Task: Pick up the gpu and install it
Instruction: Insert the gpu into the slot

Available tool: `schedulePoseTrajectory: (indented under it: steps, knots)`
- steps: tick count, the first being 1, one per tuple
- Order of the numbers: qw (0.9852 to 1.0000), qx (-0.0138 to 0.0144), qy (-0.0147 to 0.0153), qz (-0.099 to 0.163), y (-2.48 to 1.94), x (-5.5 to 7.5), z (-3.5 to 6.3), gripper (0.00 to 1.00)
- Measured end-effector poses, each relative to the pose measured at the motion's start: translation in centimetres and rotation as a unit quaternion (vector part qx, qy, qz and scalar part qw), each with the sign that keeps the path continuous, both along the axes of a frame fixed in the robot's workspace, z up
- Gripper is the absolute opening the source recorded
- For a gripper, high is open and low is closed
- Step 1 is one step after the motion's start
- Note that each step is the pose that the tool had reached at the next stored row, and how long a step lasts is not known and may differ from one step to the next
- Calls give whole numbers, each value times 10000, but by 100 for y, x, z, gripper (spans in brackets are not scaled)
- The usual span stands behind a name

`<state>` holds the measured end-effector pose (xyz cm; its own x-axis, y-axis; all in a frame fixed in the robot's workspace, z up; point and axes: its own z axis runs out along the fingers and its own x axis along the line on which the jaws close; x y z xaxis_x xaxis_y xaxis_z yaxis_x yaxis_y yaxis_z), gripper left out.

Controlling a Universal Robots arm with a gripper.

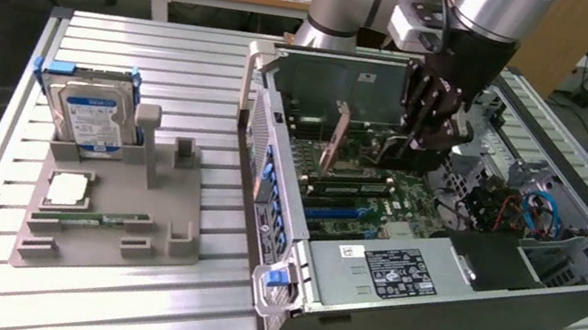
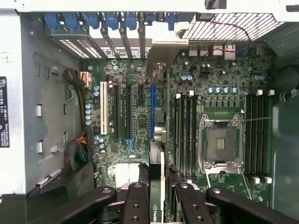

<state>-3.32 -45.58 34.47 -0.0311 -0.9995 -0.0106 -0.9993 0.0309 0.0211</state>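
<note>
Since the gpu [image 2: 156,207] is clamped edge-on between the fingers of the gripper [image 2: 159,189], the pick-up half of the job looks done. The jaws are drawn in on the thin black card, one on each face. In the exterior view the gripper [image 1: 431,121] hangs inside the open computer case [image 1: 485,319], above its motherboard [image 2: 140,116] and near the case's rear wall.

The card is not yet seated. Seen from the wrist, it sits above the board, its edge roughly in line with the blue expansion slot [image 2: 153,109], which lies between the black slots [image 2: 122,112] and the memory banks beside the bare processor socket [image 2: 220,142]. Whether the card's edge touches that slot cannot be told; a gap seems likely, since the slot's full length shows.

Outside the case, well apart from it on the slatted table [image 1: 226,71], a grey parts holder [image 1: 171,207] carries the blue-labelled hard drive [image 1: 91,116] and the green memory stick [image 1: 91,220].

By my judgement, what is left is the install itself: lowering the card onto its slot and pressing it home.
</note>
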Motion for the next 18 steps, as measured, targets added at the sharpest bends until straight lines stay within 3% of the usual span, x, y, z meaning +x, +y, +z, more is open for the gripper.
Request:
schedulePoseTrajectory:
  steps: [18]
  knots:
    - [10000, 0, 0, 0, 0, 0, -316, 26]
